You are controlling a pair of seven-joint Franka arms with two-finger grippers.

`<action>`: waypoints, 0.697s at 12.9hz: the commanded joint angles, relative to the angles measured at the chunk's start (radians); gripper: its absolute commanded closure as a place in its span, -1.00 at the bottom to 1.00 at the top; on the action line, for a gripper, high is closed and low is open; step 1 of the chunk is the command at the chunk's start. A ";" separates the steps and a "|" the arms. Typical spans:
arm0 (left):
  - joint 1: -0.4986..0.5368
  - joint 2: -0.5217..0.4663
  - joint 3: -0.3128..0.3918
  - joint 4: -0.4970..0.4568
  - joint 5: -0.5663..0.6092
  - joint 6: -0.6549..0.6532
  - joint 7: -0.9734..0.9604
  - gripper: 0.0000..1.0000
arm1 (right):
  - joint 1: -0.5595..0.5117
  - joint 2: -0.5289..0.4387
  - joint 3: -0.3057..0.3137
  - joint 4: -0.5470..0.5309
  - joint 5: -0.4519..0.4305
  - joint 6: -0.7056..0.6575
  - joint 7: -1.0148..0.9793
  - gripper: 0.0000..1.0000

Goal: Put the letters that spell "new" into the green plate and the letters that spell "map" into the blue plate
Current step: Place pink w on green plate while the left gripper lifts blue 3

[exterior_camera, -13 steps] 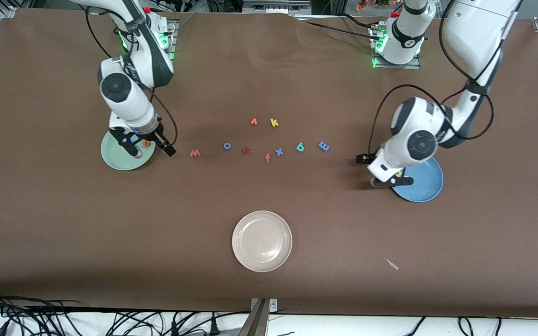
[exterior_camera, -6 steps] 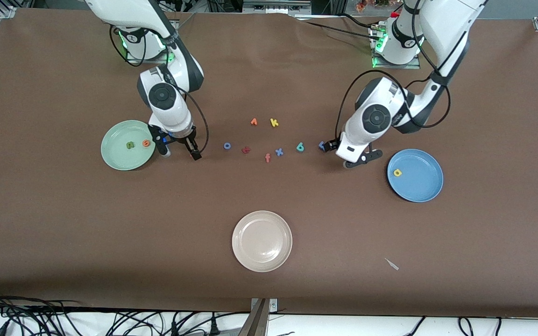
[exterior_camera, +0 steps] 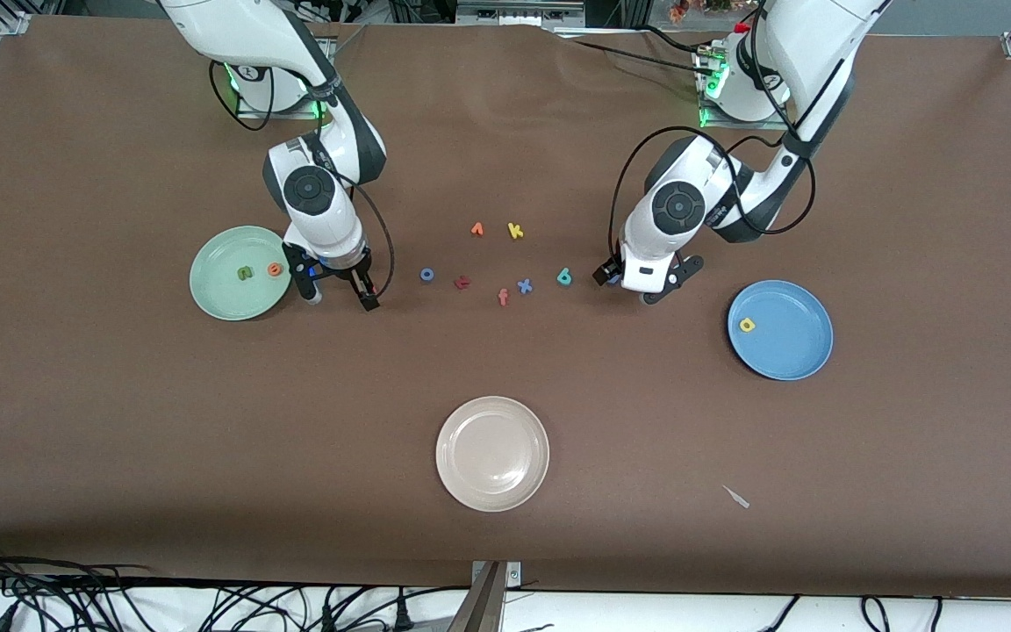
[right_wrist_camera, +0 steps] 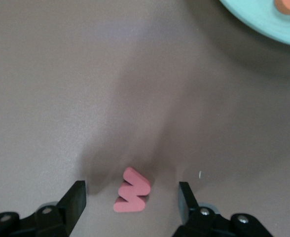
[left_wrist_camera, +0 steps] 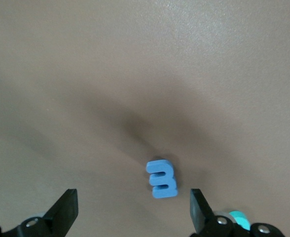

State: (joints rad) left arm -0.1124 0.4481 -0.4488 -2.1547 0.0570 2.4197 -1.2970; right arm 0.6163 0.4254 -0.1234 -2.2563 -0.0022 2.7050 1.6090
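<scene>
My right gripper (exterior_camera: 341, 301) (right_wrist_camera: 131, 190) is low over the table beside the green plate (exterior_camera: 220, 294), open, with the salmon w (right_wrist_camera: 131, 192) lying between its fingers and untouched. The plate holds the green n (exterior_camera: 245, 273) and the orange e (exterior_camera: 275, 269). My left gripper (exterior_camera: 635, 283) (left_wrist_camera: 132, 197) is open around the blue m (left_wrist_camera: 162, 178), which lies flat nearer one finger. The teal p (exterior_camera: 564, 277) lies just beside it, toward the right arm's end. The blue plate (exterior_camera: 791, 347) holds the yellow a (exterior_camera: 747, 325).
Between the grippers lie a blue o (exterior_camera: 426, 274), a dark red letter (exterior_camera: 462, 282), an orange f (exterior_camera: 503, 297), a blue x (exterior_camera: 524, 285), an orange letter (exterior_camera: 476, 229) and a yellow k (exterior_camera: 515, 231). A cream plate (exterior_camera: 492, 452) sits nearer the camera.
Both arms left their plates and moved toward the row of letters. The right gripper now straddles the w, the left straddles the m. The right fingers have drawn in slightly.
</scene>
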 commanded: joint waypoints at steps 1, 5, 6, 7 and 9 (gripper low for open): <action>-0.013 0.038 0.005 0.010 -0.002 0.067 -0.061 -1.00 | 0.005 0.023 0.002 0.009 0.013 0.032 0.023 -0.45; -0.027 0.049 0.007 0.007 -0.002 0.116 -0.119 -1.00 | 0.003 0.020 0.001 0.012 0.005 0.035 0.003 0.53; -0.032 0.055 0.009 0.007 0.000 0.117 -0.122 -0.99 | 0.002 0.013 0.001 0.012 0.004 0.035 -0.021 0.66; -0.033 0.061 0.010 0.007 0.000 0.122 -0.123 -0.95 | -0.001 0.003 -0.001 0.018 0.004 0.035 -0.058 0.83; -0.033 0.064 0.010 0.007 0.000 0.127 -0.127 -0.85 | -0.001 -0.046 -0.033 0.026 0.004 0.016 -0.113 0.89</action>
State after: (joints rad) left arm -0.1360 0.5037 -0.4465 -2.1544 0.0570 2.5339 -1.4057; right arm 0.6172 0.4238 -0.1300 -2.2366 -0.0028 2.7346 1.5556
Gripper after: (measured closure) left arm 0.044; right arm 0.727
